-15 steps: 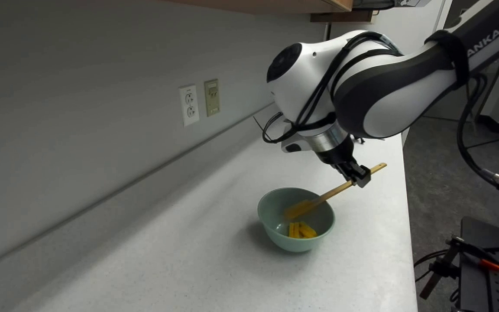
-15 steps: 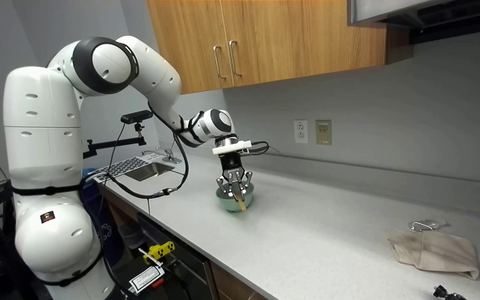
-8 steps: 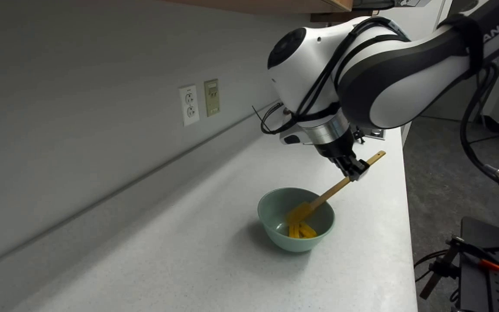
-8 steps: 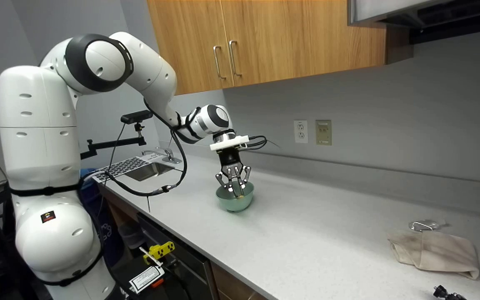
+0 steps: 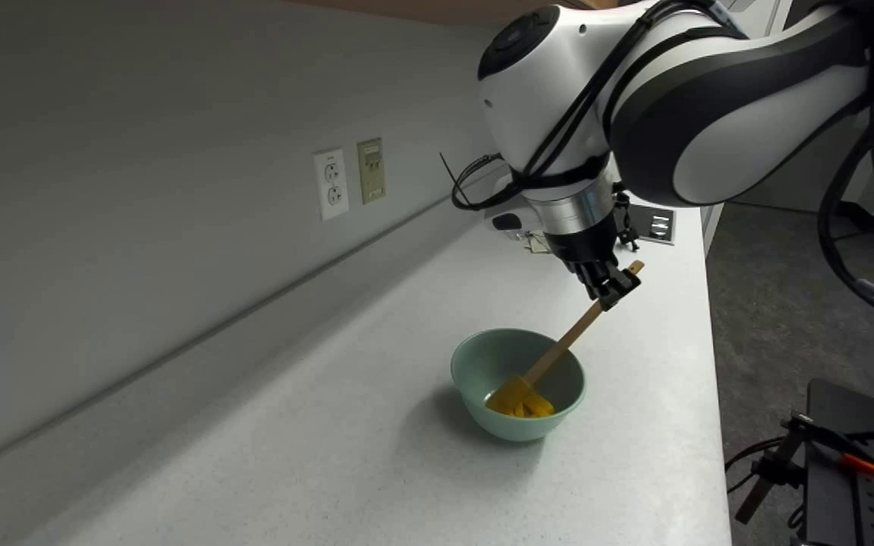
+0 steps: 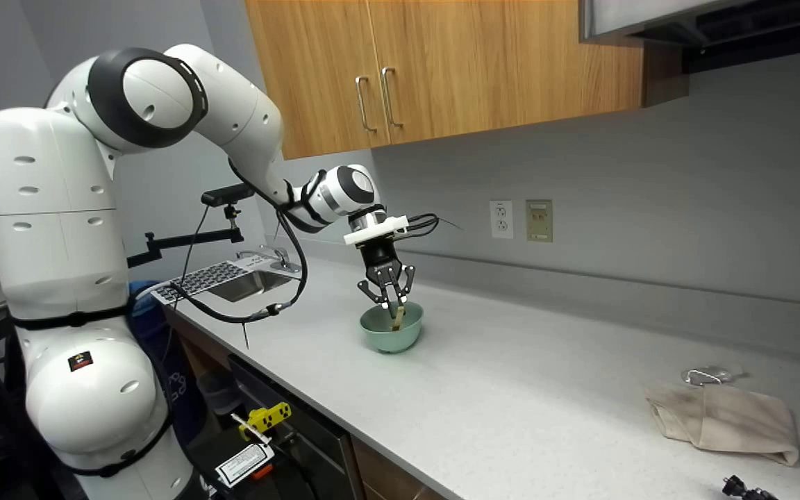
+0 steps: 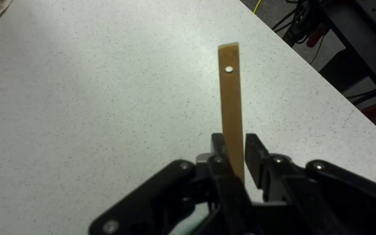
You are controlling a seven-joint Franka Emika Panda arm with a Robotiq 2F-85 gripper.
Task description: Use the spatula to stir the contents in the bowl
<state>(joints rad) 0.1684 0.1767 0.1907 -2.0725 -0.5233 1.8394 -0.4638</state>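
Here, the gripper grasps the spatula by its wooden handle, its fingers drawn in on either side. In the wrist view the butt of the handle, pierced by a small hole, sticks out past them. From the grip the spatula slants down over the rim and into the bowl, its yellow flat end low inside, at the yellow bits. The two overlap there, so I cannot tell whether the end lies on the bits or just beside them. The bowl stands upright on the counter, apart from the wall.

In an exterior view the arm bends over and down toward the bowl. A folded cloth lies on the counter, well apart from the bowl. Both exterior views show an outlet with a beige plate just beside it. A wooden cabinet hangs above, and a yellow power strip sits lower than the counter.
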